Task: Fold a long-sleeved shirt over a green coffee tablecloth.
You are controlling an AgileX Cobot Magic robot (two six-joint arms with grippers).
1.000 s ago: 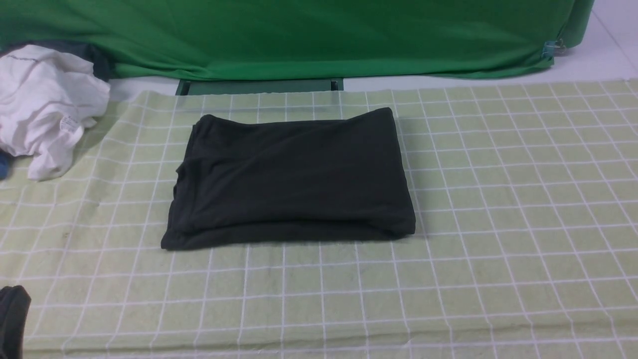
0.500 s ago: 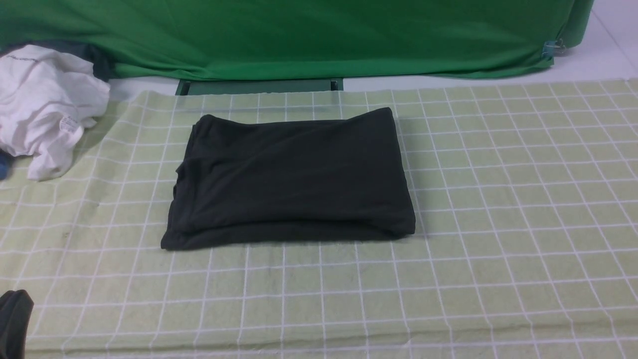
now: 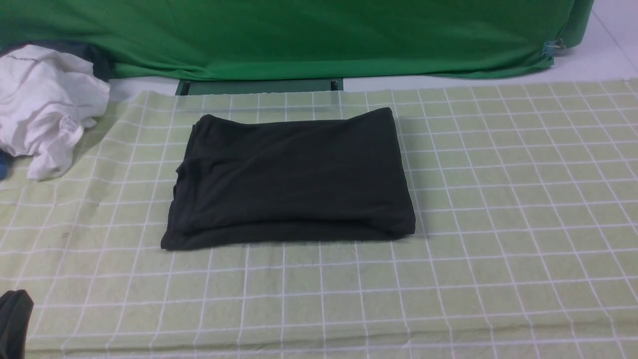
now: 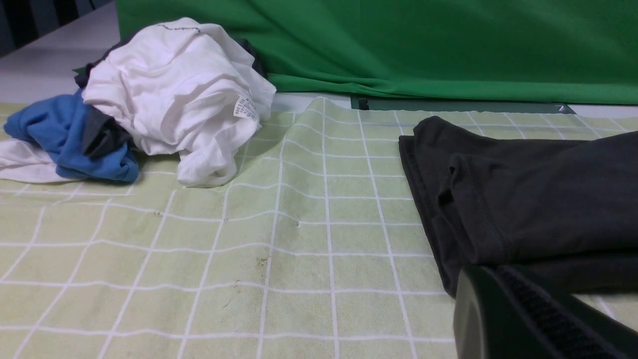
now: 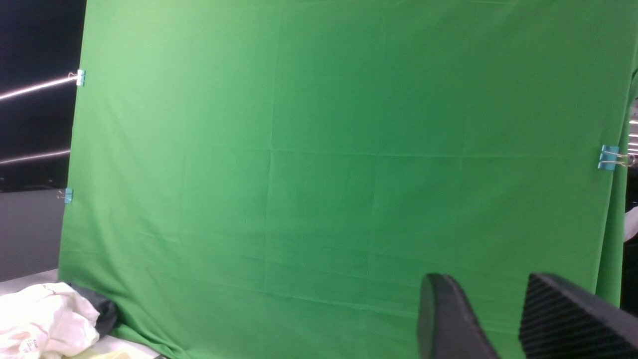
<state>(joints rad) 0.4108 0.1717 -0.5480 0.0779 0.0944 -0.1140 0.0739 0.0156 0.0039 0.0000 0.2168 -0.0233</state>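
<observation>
The long-sleeved shirt lies folded into a black rectangle in the middle of the green coffee tablecloth, a pale checked cloth. No print or label shows. My left gripper is a dark tip at the near left corner, well clear of the shirt. In the left wrist view its fingers are pressed together and empty, just in front of the shirt's near left corner. My right gripper is out of the front view. It is raised and faces the backdrop, its fingers apart with nothing between them.
A crumpled white garment lies at the far left edge, with a blue one beside it. A plain bright green sheet hangs behind the table, held by blue clips.
The left gripper's tip at the near left corner has sunk slightly lower in the front view. The shirt has not moved.
</observation>
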